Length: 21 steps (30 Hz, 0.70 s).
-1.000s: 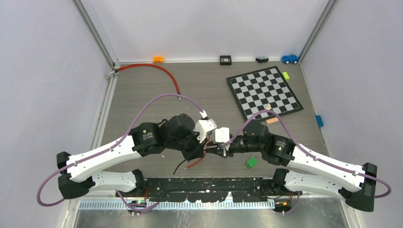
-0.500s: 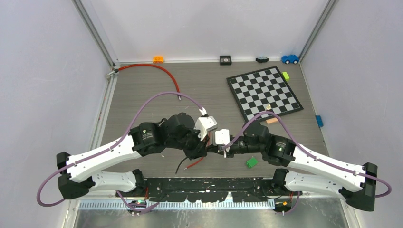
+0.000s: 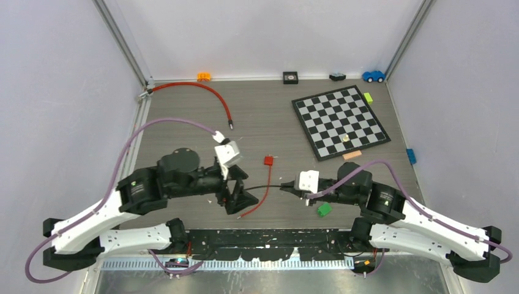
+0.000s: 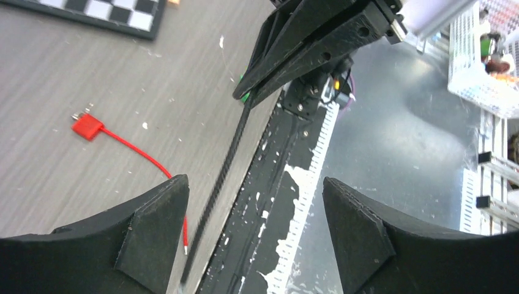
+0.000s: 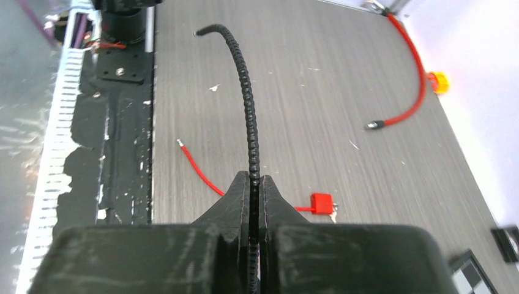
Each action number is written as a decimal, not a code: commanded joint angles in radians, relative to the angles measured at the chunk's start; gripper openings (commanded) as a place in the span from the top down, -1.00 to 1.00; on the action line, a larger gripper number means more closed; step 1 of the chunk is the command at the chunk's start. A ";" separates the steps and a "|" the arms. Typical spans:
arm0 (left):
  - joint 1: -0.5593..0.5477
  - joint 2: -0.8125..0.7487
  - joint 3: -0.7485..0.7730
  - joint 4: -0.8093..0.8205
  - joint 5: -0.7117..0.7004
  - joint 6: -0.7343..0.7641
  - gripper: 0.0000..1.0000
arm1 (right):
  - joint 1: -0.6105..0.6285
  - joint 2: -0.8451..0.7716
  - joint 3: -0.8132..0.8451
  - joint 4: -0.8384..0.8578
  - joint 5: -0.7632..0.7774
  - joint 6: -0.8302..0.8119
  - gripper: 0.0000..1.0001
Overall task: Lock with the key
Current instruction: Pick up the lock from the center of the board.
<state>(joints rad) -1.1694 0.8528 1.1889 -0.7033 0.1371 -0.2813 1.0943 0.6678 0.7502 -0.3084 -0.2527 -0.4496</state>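
Note:
A small red lock block [image 3: 268,160] lies flat on the grey table, and a thin red cable [image 3: 260,197] trails from it toward the near edge. In the right wrist view a small silvery key tip [image 5: 333,212] shows at the block [image 5: 322,203]. My right gripper [image 3: 286,187] is shut on a black ribbed cable [image 5: 247,110] that sticks out leftward, free of the table. My left gripper [image 3: 236,196] stands open at that cable's free end, with its fingers [image 4: 153,226] wide apart and nothing between them. The black cable [image 4: 225,162] runs past the left finger.
A checkerboard [image 3: 340,119] lies at the back right. A green block [image 3: 324,209] sits beside my right arm. A thick red hose [image 3: 202,90] curves at the back left. Small toys line the far wall, among them a blue car [image 3: 373,76]. The black base rail [image 3: 263,236] borders the near edge.
My left gripper opened, let go of the black cable and moved up. My right gripper closed on the cable and pulled away right. The red block now lies uncovered.

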 commanded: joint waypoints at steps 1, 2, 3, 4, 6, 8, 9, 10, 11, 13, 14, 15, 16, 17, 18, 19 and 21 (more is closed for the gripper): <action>-0.001 -0.090 0.016 0.026 -0.123 0.010 -0.65 | 0.006 -0.035 -0.005 0.105 0.215 0.148 0.98; -0.001 -0.109 0.010 0.024 -0.183 0.010 -0.65 | 0.006 -0.035 0.000 0.123 0.268 0.217 0.98; -0.001 -0.127 0.003 0.026 -0.228 0.008 -0.64 | 0.006 -0.032 0.004 0.139 0.320 0.277 0.98; -0.002 -0.147 -0.005 0.032 -0.269 0.005 -0.63 | 0.006 -0.028 0.008 0.151 0.362 0.342 0.98; -0.002 -0.172 -0.025 0.054 -0.328 -0.003 -0.59 | 0.005 -0.013 0.019 0.186 0.466 0.459 0.98; -0.002 -0.184 -0.038 0.082 -0.353 -0.005 -0.55 | 0.006 0.015 0.030 0.231 0.565 0.597 0.98; -0.001 -0.187 -0.045 0.097 -0.360 -0.010 -0.53 | 0.006 0.033 0.042 0.245 0.624 0.697 0.98; -0.002 -0.184 -0.053 0.112 -0.363 -0.013 -0.51 | 0.006 0.054 0.061 0.249 0.692 0.786 0.98; -0.001 -0.177 -0.062 0.131 -0.363 -0.012 -0.50 | 0.005 0.078 0.084 0.233 0.752 0.868 0.98; -0.001 -0.144 -0.078 0.164 -0.361 -0.011 -0.50 | 0.006 0.144 0.158 0.163 0.855 1.032 0.98; -0.001 -0.118 -0.081 0.174 -0.360 -0.011 -0.50 | 0.006 0.170 0.189 0.133 0.889 1.101 0.98; -0.001 -0.077 -0.079 0.182 -0.358 -0.009 -0.50 | 0.006 0.192 0.212 0.118 0.908 1.167 0.98; -0.002 -0.038 -0.074 0.188 -0.354 -0.007 -0.50 | 0.006 0.208 0.224 0.119 0.917 1.226 0.98; -0.002 -0.002 -0.070 0.191 -0.350 -0.002 -0.50 | 0.006 0.219 0.227 0.131 0.924 1.279 0.98; -0.001 0.033 -0.058 0.192 -0.348 0.002 -0.50 | 0.006 0.223 0.225 0.146 0.938 1.338 0.98; -0.002 0.066 -0.050 0.196 -0.350 0.006 -0.50 | 0.005 0.225 0.222 0.151 0.957 1.393 0.98; -0.005 0.115 -0.037 0.219 -0.362 0.011 -0.55 | 0.006 0.227 0.223 0.140 0.988 1.499 0.98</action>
<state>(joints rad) -1.1694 0.8764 1.1236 -0.5629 -0.2005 -0.2829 1.0977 0.8986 0.9310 -0.2089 0.5846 0.7116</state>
